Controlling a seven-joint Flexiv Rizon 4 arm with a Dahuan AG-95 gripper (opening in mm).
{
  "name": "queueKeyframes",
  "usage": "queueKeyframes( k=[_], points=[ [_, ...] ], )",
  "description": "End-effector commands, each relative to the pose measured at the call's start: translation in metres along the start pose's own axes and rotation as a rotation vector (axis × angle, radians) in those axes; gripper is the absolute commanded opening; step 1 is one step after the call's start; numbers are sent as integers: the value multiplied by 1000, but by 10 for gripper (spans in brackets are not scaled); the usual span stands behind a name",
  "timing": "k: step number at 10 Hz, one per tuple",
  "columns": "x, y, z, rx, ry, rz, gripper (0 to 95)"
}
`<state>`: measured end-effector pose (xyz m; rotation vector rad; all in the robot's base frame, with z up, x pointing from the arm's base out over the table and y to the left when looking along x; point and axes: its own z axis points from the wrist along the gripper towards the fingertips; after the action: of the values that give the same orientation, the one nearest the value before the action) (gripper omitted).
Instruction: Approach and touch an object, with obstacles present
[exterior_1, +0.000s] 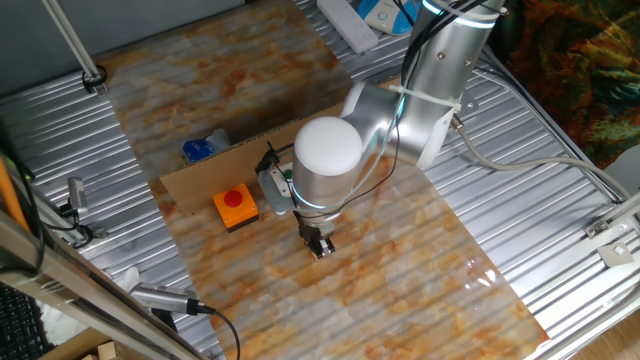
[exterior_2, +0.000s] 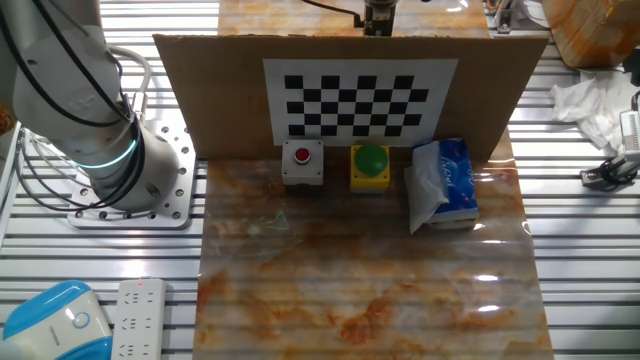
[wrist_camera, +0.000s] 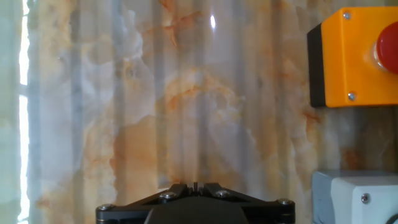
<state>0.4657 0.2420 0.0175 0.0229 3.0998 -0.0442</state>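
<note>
My gripper (exterior_1: 320, 246) hangs low over the marbled mat, to the right of an orange box with a red button (exterior_1: 235, 207). In the hand view its fingertips (wrist_camera: 194, 186) are together and hold nothing. The orange box (wrist_camera: 354, 57) is at the upper right there and a grey box (wrist_camera: 357, 196) at the lower right. The long brown cardboard strip (exterior_1: 262, 158) stands upright behind these boxes. In the other fixed view its far face (exterior_2: 200, 100) carries a checkerboard, and my gripper (exterior_2: 380, 15) shows just above its top edge.
Beyond the strip stand a grey box with a red button (exterior_2: 302, 163), a yellow box with a green button (exterior_2: 370, 165) and a blue tissue packet (exterior_2: 445, 185), which also shows in one fixed view (exterior_1: 205, 148). My arm's base (exterior_2: 110, 150) is beside them. A power strip (exterior_2: 140, 315) lies off the mat.
</note>
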Motion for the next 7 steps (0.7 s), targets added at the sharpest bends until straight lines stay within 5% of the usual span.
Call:
queueKeyframes(
  k=[1,7],
  points=[
    [-1,0,1,-3,-2,4,0],
    [0,5,1,-5,-6,15,0]
  ],
)
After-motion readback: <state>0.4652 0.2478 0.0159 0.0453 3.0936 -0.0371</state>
